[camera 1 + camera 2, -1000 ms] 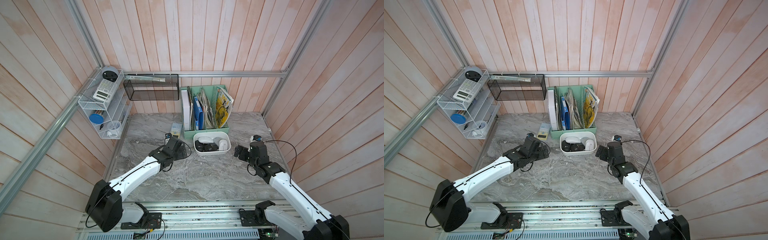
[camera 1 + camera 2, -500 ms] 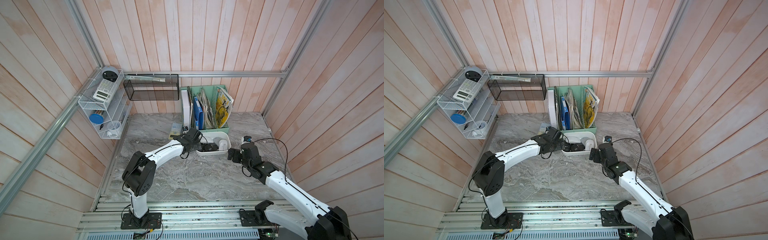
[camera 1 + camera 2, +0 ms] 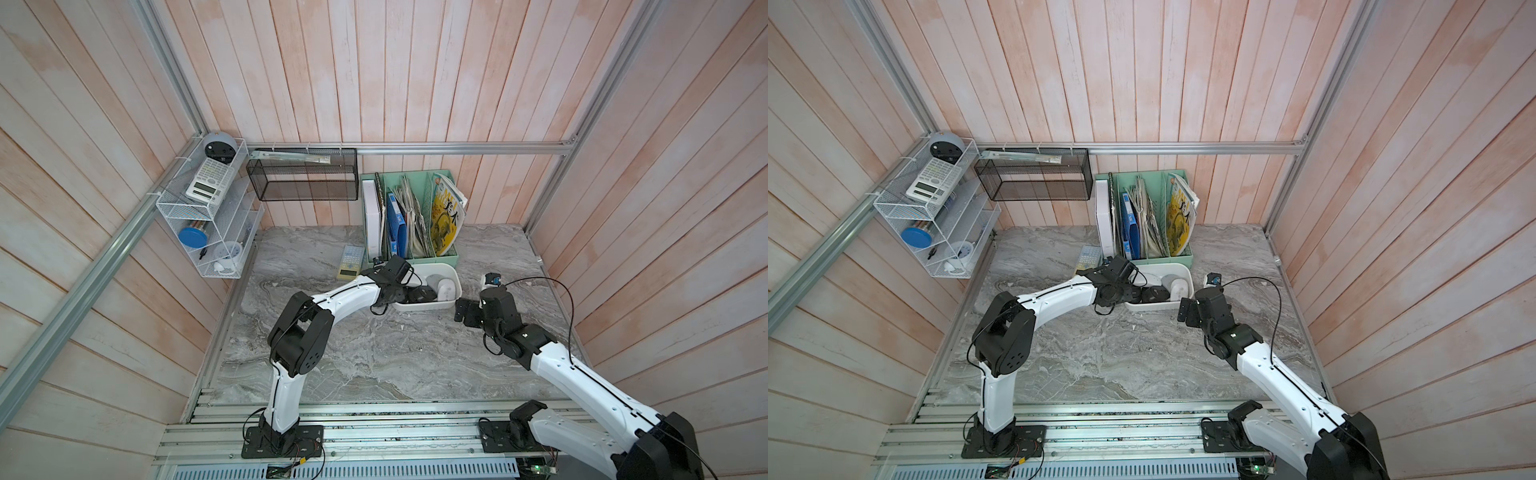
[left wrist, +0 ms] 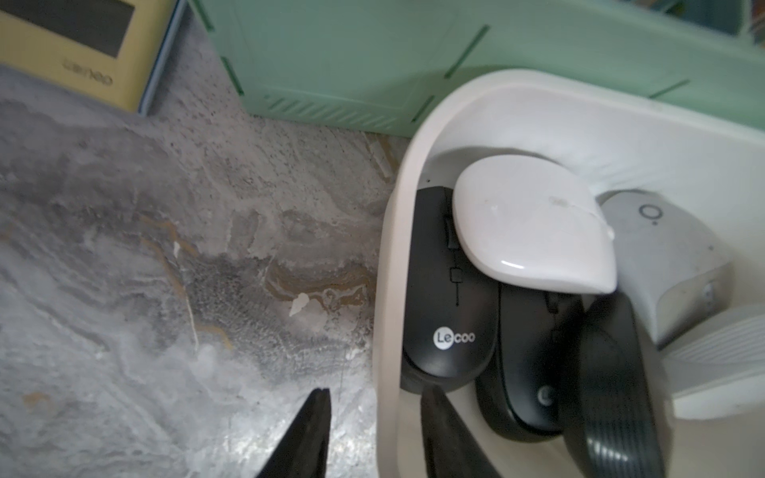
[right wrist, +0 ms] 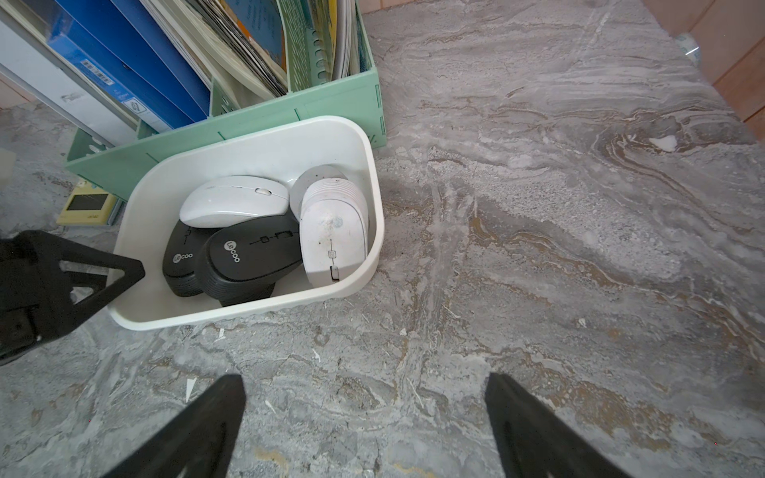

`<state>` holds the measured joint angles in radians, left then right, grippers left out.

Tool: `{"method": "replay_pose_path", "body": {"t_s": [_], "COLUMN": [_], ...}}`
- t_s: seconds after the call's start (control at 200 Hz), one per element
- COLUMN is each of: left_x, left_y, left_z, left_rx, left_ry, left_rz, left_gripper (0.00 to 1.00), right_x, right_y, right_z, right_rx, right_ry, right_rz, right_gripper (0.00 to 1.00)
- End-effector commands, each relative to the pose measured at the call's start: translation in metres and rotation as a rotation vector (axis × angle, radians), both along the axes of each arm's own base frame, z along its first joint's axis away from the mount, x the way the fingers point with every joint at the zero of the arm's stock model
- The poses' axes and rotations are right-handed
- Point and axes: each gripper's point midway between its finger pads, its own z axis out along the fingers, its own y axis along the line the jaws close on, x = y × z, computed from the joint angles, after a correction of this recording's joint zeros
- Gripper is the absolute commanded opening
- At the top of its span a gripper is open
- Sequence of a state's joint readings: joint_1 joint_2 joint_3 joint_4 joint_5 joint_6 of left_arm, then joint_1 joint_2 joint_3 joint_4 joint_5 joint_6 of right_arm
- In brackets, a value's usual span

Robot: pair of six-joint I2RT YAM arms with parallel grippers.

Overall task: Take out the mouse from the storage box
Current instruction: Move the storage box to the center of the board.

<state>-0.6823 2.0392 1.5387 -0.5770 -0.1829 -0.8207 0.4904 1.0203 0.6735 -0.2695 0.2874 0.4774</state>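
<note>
Left gripper: jaws narrowed astride the 9 o'clock wall of the storage box, one finger inside, one outside. Whether they clamp it cannot be told. The mice, three black and several pale, lie piled inside the box. Right gripper: released, jaws spread wide, above the table at the box's 4 o'clock.

2 top views overhead; 2 close wrist views share storage box.

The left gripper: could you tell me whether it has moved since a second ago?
Yes. In a top view the left gripper has gone from beside the calculator across to the box, where it straddles the wall.
</note>
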Motion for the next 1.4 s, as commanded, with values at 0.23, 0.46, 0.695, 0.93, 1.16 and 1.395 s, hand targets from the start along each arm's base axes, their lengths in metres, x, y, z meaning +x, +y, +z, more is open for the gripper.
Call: {"method": "replay_pose_path", "body": {"t_s": [0.23,0.46,0.695,0.93,1.16,1.395], "left_x": [-0.003,-0.017,-0.043,-0.073,-0.098,-0.11], "left_y": [-0.001,0.013,0.027,0.048,0.061,0.062], "left_z": [0.002,0.015,0.024,0.027,0.022,0.005], "left_rx": [0.007,0.014,0.008,-0.007,-0.037,-0.03], "left_ry": [0.004,-0.015,-0.027,-0.043,-0.049,-0.025], "left_rz": [0.005,0.008,-0.012,-0.006,0.008,-0.006], "left_gripper": [0.12,0.05,0.03,0.02,0.02,0.03], "right_x": [-0.009,-0.01,-0.009,-0.007,-0.005,-0.005], "right_y": [-0.008,-0.009,-0.004,0.004,0.017,0.031], "right_z": [0.006,0.008,0.006,0.004,-0.001,-0.009], "right_rx": [-0.028,-0.016,-0.011,-0.004,-0.017,-0.031], "right_ry": [-0.006,-0.009,0.008,0.022,0.043,0.068], "right_rz": [-0.006,-0.018,-0.012,0.0,0.026,0.053], "right_gripper": [0.98,0.98,0.98,0.98,0.97,0.98]}}
